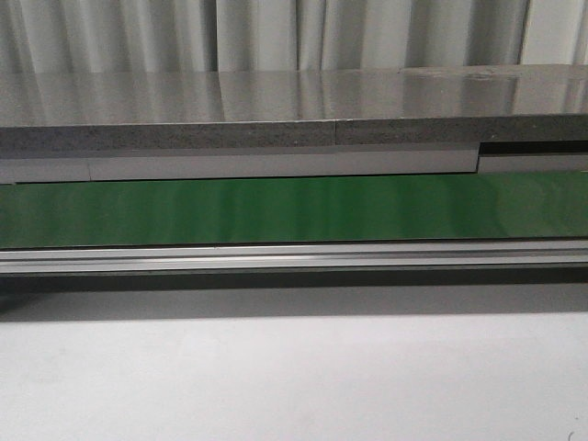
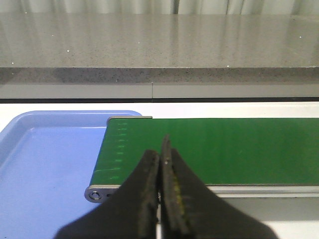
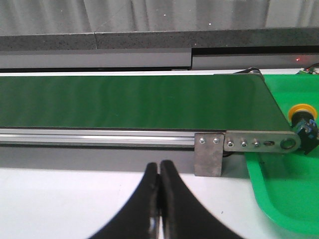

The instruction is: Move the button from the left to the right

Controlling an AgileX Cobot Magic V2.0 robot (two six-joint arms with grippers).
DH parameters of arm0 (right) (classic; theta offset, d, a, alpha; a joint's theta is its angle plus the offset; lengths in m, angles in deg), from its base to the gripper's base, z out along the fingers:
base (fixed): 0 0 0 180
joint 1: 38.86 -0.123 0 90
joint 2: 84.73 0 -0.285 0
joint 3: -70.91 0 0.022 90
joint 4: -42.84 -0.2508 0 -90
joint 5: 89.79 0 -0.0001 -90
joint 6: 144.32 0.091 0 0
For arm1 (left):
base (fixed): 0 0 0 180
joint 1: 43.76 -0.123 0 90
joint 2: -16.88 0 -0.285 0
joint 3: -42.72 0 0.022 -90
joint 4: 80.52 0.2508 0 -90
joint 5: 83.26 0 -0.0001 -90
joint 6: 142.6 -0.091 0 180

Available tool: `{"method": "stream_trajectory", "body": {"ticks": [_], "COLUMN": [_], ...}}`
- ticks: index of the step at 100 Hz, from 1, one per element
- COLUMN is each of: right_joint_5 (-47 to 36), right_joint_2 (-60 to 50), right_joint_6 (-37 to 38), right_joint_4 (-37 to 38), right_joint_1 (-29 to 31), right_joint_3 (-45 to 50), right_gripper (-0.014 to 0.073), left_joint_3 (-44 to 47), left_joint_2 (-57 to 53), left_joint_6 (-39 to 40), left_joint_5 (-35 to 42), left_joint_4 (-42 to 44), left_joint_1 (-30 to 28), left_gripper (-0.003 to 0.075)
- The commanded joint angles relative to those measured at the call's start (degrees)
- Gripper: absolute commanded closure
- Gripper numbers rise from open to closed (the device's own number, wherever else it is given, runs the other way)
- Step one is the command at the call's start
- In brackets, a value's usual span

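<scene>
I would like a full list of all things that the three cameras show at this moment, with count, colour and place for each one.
conveyor belt: one, green, runs left to right across the middle of the front view, aluminium rail along its near edge.
stone counter: one, grey speckled, behind the belt.
curtain: one, pale grey, behind the counter.
table: one, white, in front of the belt.
blue tray: one, blue, at the belt's left end, nothing visible in it.
green tray: one, green, at the belt's right end.
button: one, yellow cap on a dark body, in the green tray beside the belt's end.
left gripper: one, black, shut, holds nothing.
right gripper: one, black, shut, holds nothing.
</scene>
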Motion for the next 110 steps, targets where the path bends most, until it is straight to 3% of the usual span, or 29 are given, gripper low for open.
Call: {"method": "stream_trajectory", "body": {"ticks": [1, 110], "right_joint_5": [-5.0, -5.0], "right_joint_2": [-1.2, -1.2], "right_joint_6": [0.0, 0.0], "right_joint_4": [0.6, 0.6], "right_joint_1": [-0.1, -0.1], "right_joint_3": [-0.9, -0.9], "right_gripper": [0.0661, 0.0661], "left_joint_3": [-1.6, -1.6], "left_joint_2": [0.4, 0.4], "left_joint_6": [0.1, 0.1], "left_joint_5": [4.5, 6.1], "left_joint_4": [-0.7, 0.2], "left_joint_1": [0.5, 0.5], "left_gripper": [0.0741, 0.0741]}}
